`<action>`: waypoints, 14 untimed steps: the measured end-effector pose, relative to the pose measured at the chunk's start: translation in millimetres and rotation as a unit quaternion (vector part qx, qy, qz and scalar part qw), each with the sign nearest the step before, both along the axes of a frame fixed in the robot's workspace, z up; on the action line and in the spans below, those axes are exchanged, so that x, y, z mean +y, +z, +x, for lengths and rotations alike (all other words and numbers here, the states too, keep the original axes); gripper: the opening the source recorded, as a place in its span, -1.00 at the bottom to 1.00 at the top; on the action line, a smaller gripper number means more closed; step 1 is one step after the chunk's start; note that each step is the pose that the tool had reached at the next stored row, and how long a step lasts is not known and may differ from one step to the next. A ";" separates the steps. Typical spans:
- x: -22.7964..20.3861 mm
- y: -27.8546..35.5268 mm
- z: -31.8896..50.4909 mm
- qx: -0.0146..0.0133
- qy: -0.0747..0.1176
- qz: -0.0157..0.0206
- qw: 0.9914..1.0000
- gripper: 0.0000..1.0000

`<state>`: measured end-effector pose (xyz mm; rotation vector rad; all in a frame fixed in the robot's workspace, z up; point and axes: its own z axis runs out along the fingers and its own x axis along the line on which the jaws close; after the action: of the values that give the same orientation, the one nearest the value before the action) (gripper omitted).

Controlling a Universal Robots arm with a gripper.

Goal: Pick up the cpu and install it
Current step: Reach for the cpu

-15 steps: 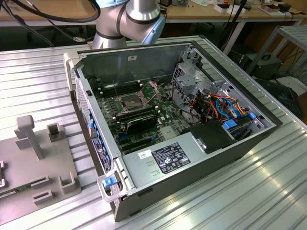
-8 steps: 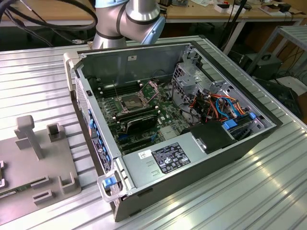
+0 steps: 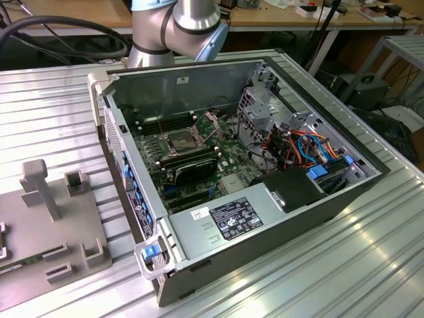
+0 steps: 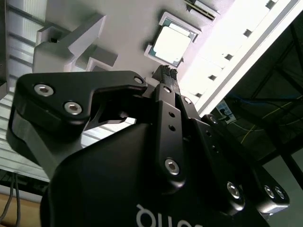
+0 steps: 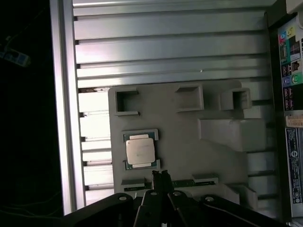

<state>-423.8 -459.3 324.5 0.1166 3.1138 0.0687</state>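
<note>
On the grey tray [image 5: 182, 142], in both wrist views, the cpu [image 5: 140, 151] lies flat in a shallow pocket, silver top up. My gripper [image 5: 161, 174] hangs near it, apart from it. My jaws are pressed together and hold nothing. In the exterior view the tray sits at about eight o'clock from the open computer case [image 3: 278, 238]. Inside the case the socket [image 3: 180, 140] shows its metal frame tipped up. My arm [image 3: 179, 26] stands at the case's twelve o'clock.

No print could be read; the label [image 3: 233, 216] on the power supply [image 3: 199, 237], at five o'clock from the motherboard [image 3: 228, 149], was too small.
</note>
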 end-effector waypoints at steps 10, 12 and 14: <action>0.0 -13.1 -7.3 0.000 0.000 0.000 1.000 -0.79; 0.0 -16.3 -8.9 0.000 0.000 0.000 1.000 -0.79; 0.0 -18.6 -10.3 0.000 0.000 0.000 1.000 -0.79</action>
<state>-434.2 -459.4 305.9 0.1167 3.1140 0.0685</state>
